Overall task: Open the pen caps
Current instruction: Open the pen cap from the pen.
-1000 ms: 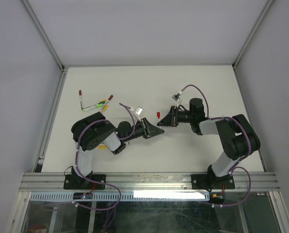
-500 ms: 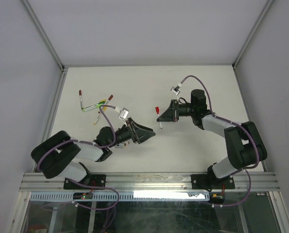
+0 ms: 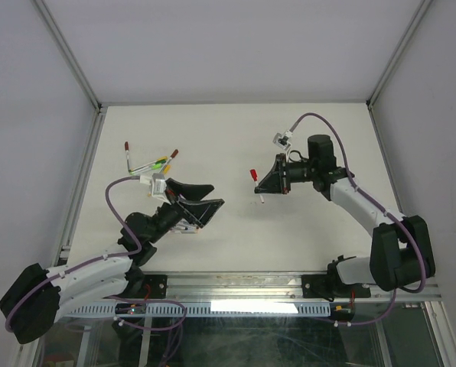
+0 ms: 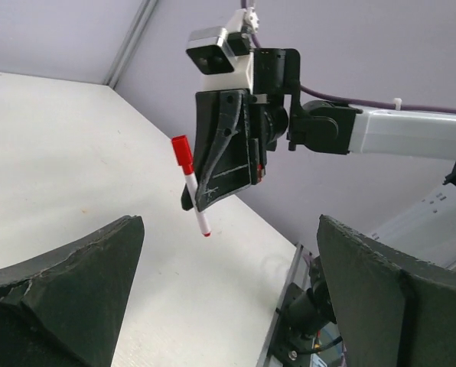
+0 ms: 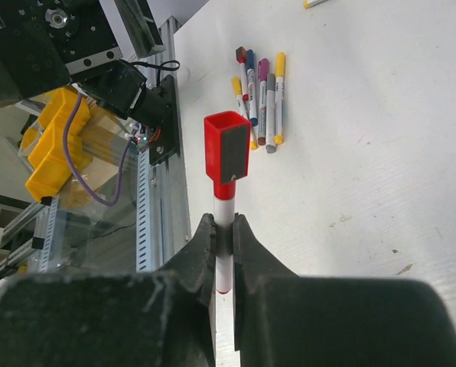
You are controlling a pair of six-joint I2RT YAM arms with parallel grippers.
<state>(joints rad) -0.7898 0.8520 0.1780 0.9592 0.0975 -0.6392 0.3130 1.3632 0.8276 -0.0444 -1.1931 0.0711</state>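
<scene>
My right gripper [image 3: 265, 183] is shut on the white barrel of a pen [image 5: 223, 216] and holds it above the table. Its red pen cap [image 5: 226, 147] sits on the end of the barrel, beyond the fingertips. The left wrist view shows that same pen [image 4: 194, 195] hanging from the right gripper [image 4: 213, 187], with the red cap [image 4: 183, 152] on top. My left gripper [image 3: 203, 198] stands wide open and empty, well left of the pen. Several capped pens [image 3: 153, 164] lie together on the table at the far left, and also show as a row of pens [image 5: 260, 98] in the right wrist view.
The white table [image 3: 351, 151] is walled at the back and on both sides. An aluminium rail [image 3: 236, 284] runs along its near edge. Yellow bins [image 5: 48, 145] sit below table level beyond that rail.
My left gripper has opened wide and drawn back to the left, away from the right one. The right gripper has stayed shut on the red-capped pen and shifted slightly.
</scene>
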